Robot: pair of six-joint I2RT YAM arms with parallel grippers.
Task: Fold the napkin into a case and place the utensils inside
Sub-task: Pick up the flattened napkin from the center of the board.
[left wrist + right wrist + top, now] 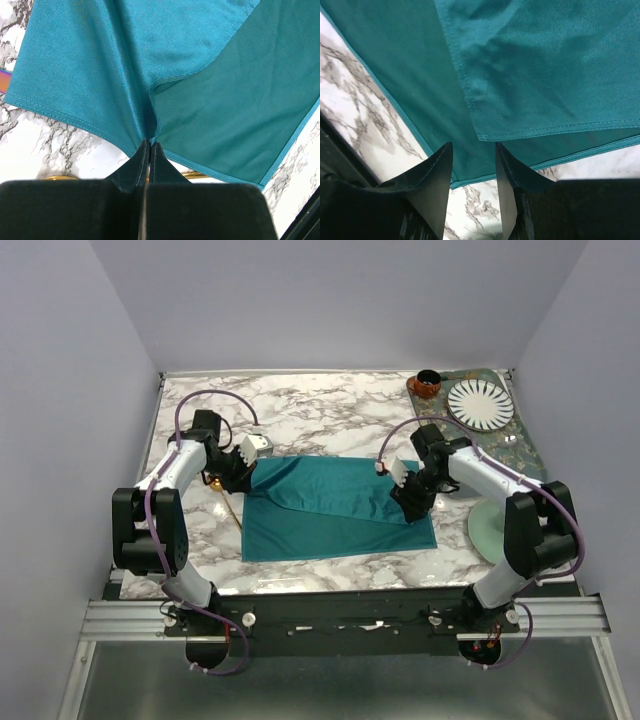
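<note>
– Left end effector (245, 465), seen from above: clenched on the left edge of the napkin (340, 510). It holds that side up, so a flap drapes over the flat half. And the other one?

– Right end effector (405, 492) sits low at the opposite edge, with the cloth spread between the two on the worktop (330, 410). I'd judge they are placed this way to carry one fold across together.

– Left wrist view: the fingers (142, 160) meet tip to tip, pinching a hem of the napkin (100, 60), which fans out straight ahead of them. A gold utensil (197, 175) lies on the marble just beneath the tips.

– Right wrist view: the jaws stand apart, with nothing pinched between them. The napkin (545, 65) lies just ahead and below, its folded-over hem right off the tips.

– So that one is released, lined up to take the edge?

– That's my reading. No grip is made there yet.
</note>
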